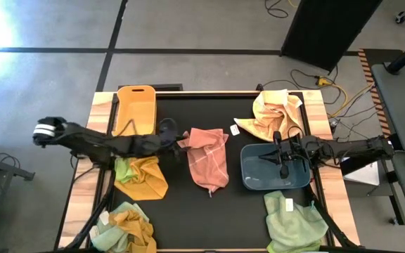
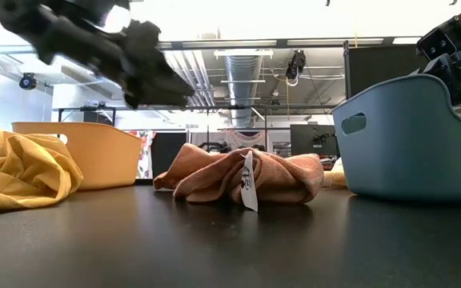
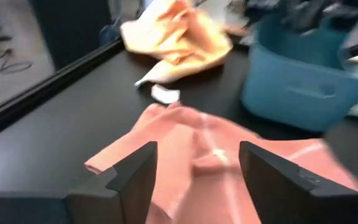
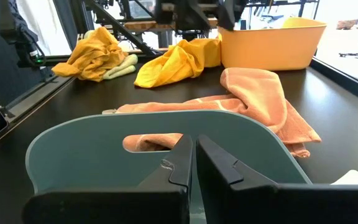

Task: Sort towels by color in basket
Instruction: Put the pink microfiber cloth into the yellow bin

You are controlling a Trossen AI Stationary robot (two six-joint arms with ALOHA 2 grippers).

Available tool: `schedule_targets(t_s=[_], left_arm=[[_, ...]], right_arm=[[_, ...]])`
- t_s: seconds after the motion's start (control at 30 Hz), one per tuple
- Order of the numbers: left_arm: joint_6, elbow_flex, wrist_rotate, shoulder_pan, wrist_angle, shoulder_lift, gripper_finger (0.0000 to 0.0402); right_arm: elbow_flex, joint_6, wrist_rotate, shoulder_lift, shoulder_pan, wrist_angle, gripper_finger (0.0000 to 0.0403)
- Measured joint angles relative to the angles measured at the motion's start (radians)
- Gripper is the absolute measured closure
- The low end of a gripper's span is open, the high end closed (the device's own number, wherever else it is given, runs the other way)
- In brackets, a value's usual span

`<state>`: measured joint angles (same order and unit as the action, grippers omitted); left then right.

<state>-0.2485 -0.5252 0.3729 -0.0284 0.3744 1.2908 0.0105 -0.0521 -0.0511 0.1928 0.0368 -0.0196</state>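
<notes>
One salmon towel (image 1: 208,163) lies crumpled mid-table, between my yellow basket (image 1: 133,108) and blue basket (image 1: 275,169), white tag showing. My left gripper (image 3: 197,171) hovers just over its edge, fingers spread and empty. I judge a shallow pinch could catch only a fold and let it slip. My right gripper (image 4: 190,163) sits over the blue basket's rim, fingers pressed together.
</notes>
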Motion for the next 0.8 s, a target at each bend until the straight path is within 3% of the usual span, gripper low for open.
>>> schedule_targets(t_s=[0.2,0.37,0.6,0.8], left_arm=[[-0.016,-0.113,-0.008,0.093,-0.033,0.226,0.0123],[-0.004,-0.186,-0.094,0.112,-0.033,0.399,0.0094],[0.011,-0.321,-0.123,0.112,-0.114,0.597,0.0101],[0.041,-0.401,-0.117,0.111,-0.139,0.707,0.0131]], right_arm=[[0.0,0.0,0.0,0.0,0.0,0.0,0.039],[0.0,0.0,0.0,0.0,0.0,0.0,0.039],[0.0,0.0,0.0,0.0,0.0,0.0,0.039],[0.0,0.0,0.0,0.0,0.0,0.0,0.039]])
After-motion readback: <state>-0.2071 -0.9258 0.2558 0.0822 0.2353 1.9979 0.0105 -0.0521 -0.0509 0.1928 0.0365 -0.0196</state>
